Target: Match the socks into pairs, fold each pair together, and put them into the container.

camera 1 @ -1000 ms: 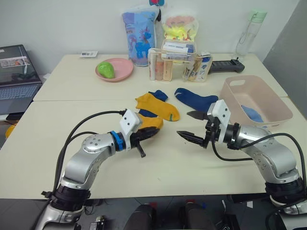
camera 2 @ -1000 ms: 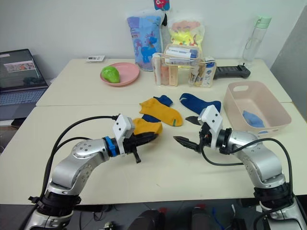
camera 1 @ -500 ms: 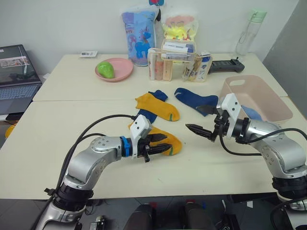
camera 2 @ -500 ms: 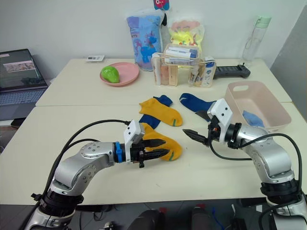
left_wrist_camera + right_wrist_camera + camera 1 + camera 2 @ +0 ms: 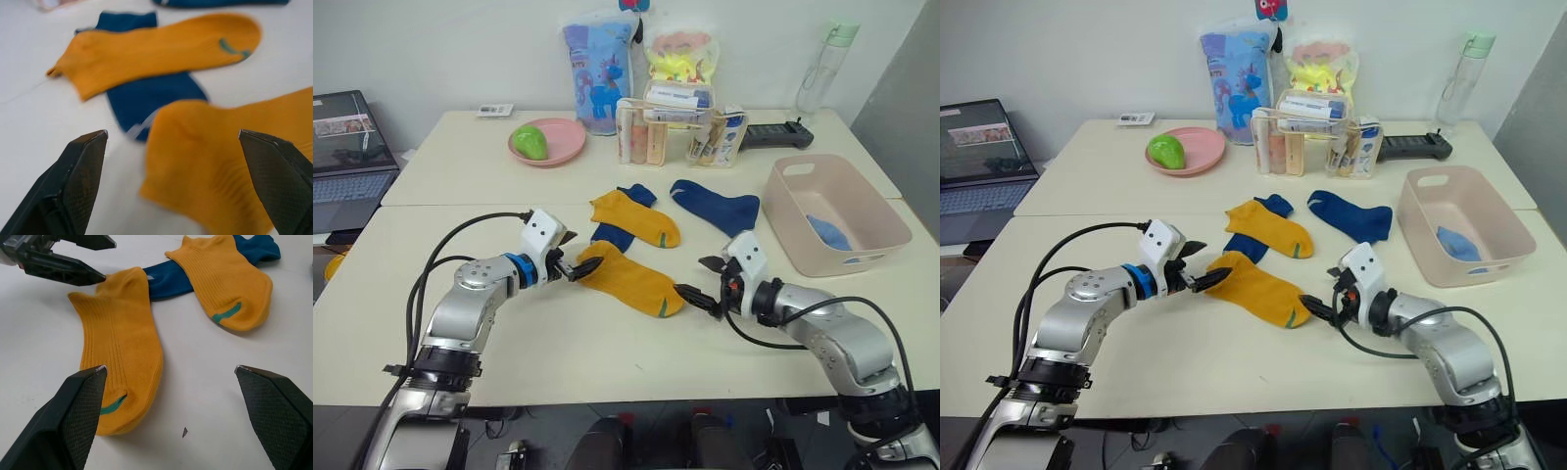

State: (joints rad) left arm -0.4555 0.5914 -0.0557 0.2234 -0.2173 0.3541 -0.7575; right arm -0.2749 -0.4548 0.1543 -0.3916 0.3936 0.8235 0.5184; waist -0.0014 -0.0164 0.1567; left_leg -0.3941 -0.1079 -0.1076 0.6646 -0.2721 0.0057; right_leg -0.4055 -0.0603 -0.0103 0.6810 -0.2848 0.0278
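A mustard yellow sock (image 5: 628, 281) lies flat on the table between my grippers. My left gripper (image 5: 578, 255) is open at its cuff end, with the cuff between the fingers (image 5: 80, 171) but not pinched. At its toe end my right gripper (image 5: 695, 278) is open. A second mustard sock (image 5: 638, 218) rests across a navy sock (image 5: 612, 235). Another navy sock (image 5: 717, 205) lies further right. The pale pink container (image 5: 858, 257) stands at the right with a light blue sock (image 5: 828, 233) inside.
A pink plate (image 5: 563, 147) with a green object, a clear organiser box (image 5: 675, 137), two printed bags and a bottle (image 5: 818, 64) line the far side. A black device (image 5: 773, 134) lies behind the container. A laptop (image 5: 347, 147) sits at the far left.
My left gripper opened and let go of the mustard sock, which now lies spread flat, and drew back left to its cuff. My right gripper came down to the toe end.
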